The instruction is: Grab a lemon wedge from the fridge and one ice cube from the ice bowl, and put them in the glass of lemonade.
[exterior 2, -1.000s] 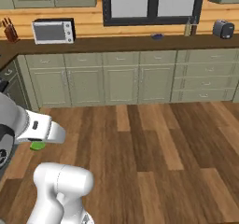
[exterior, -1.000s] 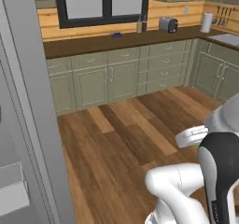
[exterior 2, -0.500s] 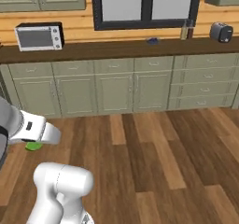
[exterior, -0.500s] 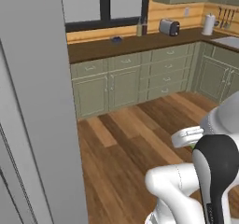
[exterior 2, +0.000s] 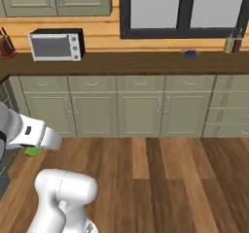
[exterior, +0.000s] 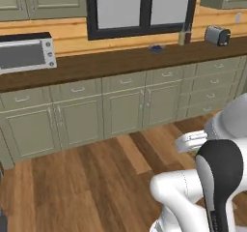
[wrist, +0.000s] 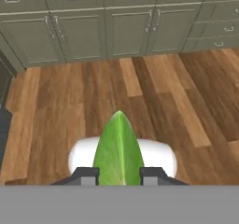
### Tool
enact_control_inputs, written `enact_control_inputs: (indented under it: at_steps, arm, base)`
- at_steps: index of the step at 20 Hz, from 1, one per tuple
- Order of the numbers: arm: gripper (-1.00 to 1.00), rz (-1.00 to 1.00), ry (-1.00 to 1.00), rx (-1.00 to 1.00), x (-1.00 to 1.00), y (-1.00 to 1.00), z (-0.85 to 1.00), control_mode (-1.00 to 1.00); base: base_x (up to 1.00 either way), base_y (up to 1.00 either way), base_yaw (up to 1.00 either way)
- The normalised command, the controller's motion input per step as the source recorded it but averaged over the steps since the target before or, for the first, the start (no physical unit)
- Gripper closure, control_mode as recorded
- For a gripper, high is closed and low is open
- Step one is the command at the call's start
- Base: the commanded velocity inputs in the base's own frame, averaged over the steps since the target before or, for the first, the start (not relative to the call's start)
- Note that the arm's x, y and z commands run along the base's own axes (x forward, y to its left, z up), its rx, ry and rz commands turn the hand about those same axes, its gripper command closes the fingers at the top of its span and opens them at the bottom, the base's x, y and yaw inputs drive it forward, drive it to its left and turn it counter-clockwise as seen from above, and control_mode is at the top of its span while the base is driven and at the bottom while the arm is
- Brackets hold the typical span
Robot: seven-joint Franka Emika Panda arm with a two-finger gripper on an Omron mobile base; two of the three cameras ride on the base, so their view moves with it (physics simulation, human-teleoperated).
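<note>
The gripper (wrist: 119,175) is clamping the lemon wedge (wrist: 118,149) between its two dark fingertips (wrist: 86,176), the jaws standing narrow with the bright green wedge filling the gap and pointing up and away from the hand, as seen in the hand view. The hand is hanging above the wood floor (wrist: 177,97), with nothing else touching it. In the right base view a sliver of the same green wedge (exterior 2: 33,151) is peeking out under the white wrist at the left edge. Across the floor, pale green cabinets (exterior 2: 141,106) are running along the wall under a dark wooden counter (exterior 2: 146,64). One microwave (exterior 2: 55,45) is sitting on that counter toward the left, just beside a knife block (exterior 2: 6,46) at the far left edge. One toaster (exterior: 216,35) is standing toward the right end in the left base view, and two slim bottles (exterior 2: 232,41) are standing side by side under the window (exterior 2: 187,8), one pale and one dark. One small dark blue object (exterior 2: 190,54) is lying on the counter between the microwave and the bottles; it is too small to identify. No readable writing or brand is showing on any appliance. One dark-framed window with two panes is occupying the wall above the counter.
</note>
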Motion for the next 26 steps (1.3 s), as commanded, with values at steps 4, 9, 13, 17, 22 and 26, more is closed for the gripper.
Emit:
enact_control_inputs:
  at_steps: [4, 9, 13, 17, 22, 26]
  arm:
    - [1.0, 0.0, 0.0, 0.0, 0.0, 0.0, 0.0, 1.0]
    - [1.0, 0.0, 0.0, 0.0, 0.0, 0.0, 0.0, 1.0]
    - [1.0, 0.0, 0.0, 0.0, 0.0, 0.0, 0.0, 1.0]
    - [1.0, 0.0, 0.0, 0.0, 0.0, 0.0, 0.0, 1.0]
    - [1.0, 0.0, 0.0, 0.0, 0.0, 0.0, 0.0, 1.0]
    - [1.0, 0.0, 0.0, 0.0, 0.0, 0.0, 0.0, 1.0]
  base:
    - [0.66, 0.02, 0.73]
    - [0.2, 0.0, 0.92]
    - [0.11, 0.0, 0.96]
    - [0.13, 0.0, 0.97]
    - [0.27, 0.0, 0.93]
    - [0.78, -0.02, 0.66]
